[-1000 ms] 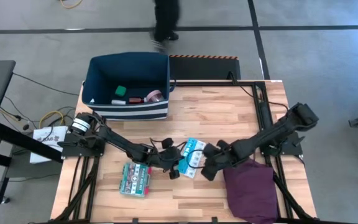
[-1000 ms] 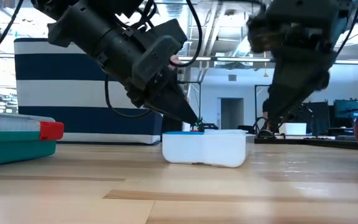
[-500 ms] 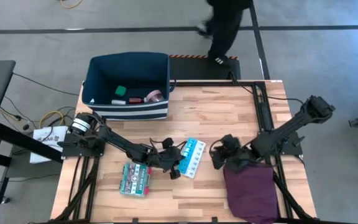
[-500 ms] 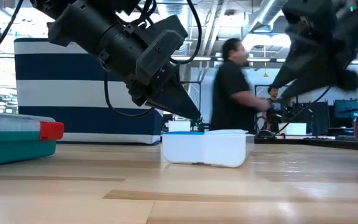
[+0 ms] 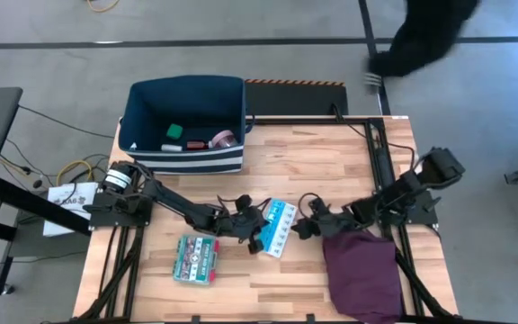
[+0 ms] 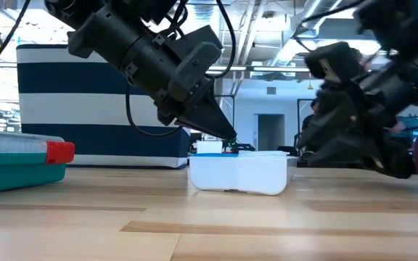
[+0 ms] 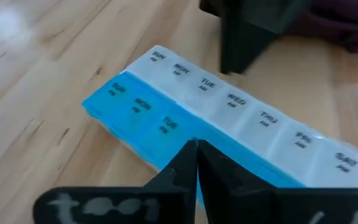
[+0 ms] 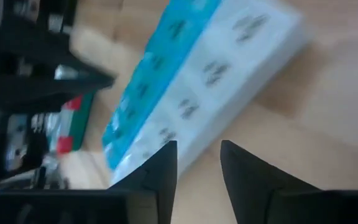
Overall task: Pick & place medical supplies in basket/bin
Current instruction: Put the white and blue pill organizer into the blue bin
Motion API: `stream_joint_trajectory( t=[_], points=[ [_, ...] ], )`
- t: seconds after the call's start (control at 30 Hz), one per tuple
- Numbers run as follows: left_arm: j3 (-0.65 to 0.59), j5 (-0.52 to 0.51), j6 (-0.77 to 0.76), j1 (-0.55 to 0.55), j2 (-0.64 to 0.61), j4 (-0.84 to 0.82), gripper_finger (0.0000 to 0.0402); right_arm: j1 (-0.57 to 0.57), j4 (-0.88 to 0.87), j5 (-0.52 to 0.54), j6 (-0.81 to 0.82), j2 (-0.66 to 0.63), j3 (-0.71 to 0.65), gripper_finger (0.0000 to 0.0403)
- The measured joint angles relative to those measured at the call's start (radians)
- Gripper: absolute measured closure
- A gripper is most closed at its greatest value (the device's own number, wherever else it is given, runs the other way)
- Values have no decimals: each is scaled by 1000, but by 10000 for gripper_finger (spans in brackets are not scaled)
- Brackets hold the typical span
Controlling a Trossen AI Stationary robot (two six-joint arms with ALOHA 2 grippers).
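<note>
The light-blue pill organizer [image 5: 277, 227] is seen lying flat on the tabletop [image 5: 331, 162], between the two sets of jaws. The left gripper [image 5: 257, 229] is held low with its jaws pressed fully together, their tip set at the organizer's near edge and nothing clamped between them; from this posture it is judged that the box is being steadied or nudged rather than gripped. The right gripper [image 5: 302, 227] is set just beside the opposite long edge, its jaws parted with an empty gap, the organizer lying just ahead of the tips; this is judged to be an approach for a pinch across the box. Well apart from both sets of jaws, the basket/bin [image 5: 187, 126] stands at the far corner of the tabletop, with a green block [image 5: 174, 131] and a pink round cup [image 5: 224, 139] already inside. The green-red flat box [image 5: 196, 259] lies beside the left arm, not yet placed, and a purple cloth [image 5: 362, 270] is spread under the right arm.
</note>
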Motion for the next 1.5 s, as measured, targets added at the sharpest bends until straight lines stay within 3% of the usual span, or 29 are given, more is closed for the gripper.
stream_joint_trajectory(
  t=[0.2, 0.37, 0.53, 0.77, 1.0, 1.27, 1.5],
  points=[
    [0, -43, -27, 5, 0, -59, 401, -55, -1, -41, -11, 48, 57, 300],
    [0, -47, -43, -2, 0, -95, 401, -35, -1, -92, 45, 71, 62, 300],
    [0, -53, -97, -16, 0, -94, 401, -12, -27, -62, 112, 71, 62, 300],
    [0, -77, -222, -61, 0, -98, 401, -72, -78, -63, 185, 71, 64, 300],
    [0, -144, -165, -94, 0, -105, 401, -119, -54, -71, 201, 71, 63, 300],
    [0, -210, -196, -55, 0, -256, 401, -117, 28, -86, 63, 71, 62, 300],
    [0, -188, -186, -42, 0, -261, 401, -137, -5, -125, -53, 71, 62, 291]
  ],
)
